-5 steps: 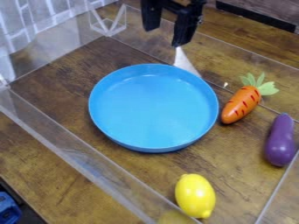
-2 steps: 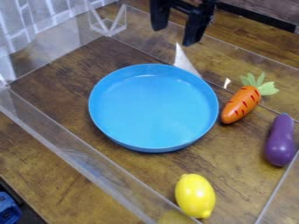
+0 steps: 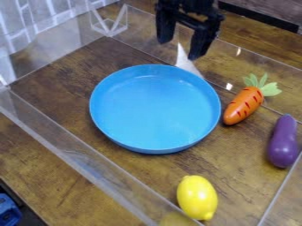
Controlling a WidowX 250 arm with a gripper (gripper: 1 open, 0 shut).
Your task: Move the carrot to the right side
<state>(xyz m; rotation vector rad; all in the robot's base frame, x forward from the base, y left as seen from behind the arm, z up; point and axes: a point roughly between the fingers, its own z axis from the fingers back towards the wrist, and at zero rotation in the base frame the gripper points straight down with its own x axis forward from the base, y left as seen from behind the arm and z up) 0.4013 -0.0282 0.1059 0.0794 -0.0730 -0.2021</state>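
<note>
1. My gripper (image 3: 185, 41) hangs over the far part of the wooden table (image 3: 53, 75), beyond the blue plate (image 3: 154, 109), its two fingers spread apart with nothing between them.
2. Compared with the earlier frame, it has come a little nearer the plate; I see the plate unmoved.
3. I have the carrot (image 3: 243, 105) lying just beside the plate, between it and the eggplant (image 3: 283, 141), leafy top pointing away from the lemon (image 3: 197, 197).
</note>
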